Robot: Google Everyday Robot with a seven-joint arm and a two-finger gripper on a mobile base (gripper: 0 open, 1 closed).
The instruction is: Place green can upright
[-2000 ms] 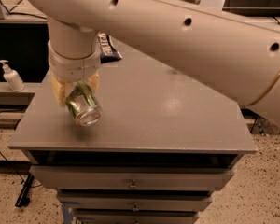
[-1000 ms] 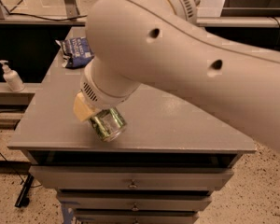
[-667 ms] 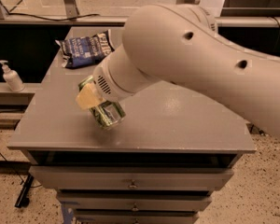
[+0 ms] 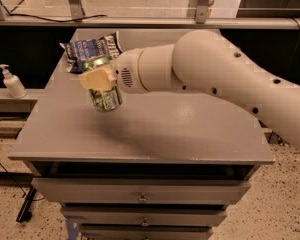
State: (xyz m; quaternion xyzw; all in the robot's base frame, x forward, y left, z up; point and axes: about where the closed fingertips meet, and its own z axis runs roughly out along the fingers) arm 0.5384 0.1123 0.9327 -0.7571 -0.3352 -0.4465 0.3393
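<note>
Not one word, brand or number can be read anywhere. The green can (image 4: 106, 99) carries white and dark markings on its body, but they cannot be made out as letters. It is clasped, tilted, in the gripper (image 4: 97, 79), which hangs over the left half of the worktop (image 4: 180, 129), a little in from the far left corner. The dark blue bag (image 4: 90, 49) lying at that far left corner bears pale lettering across its face, yet the letters cannot be told apart. The white pump bottle (image 4: 12, 83) beyond the worktop's left edge shows no legible label.
</note>
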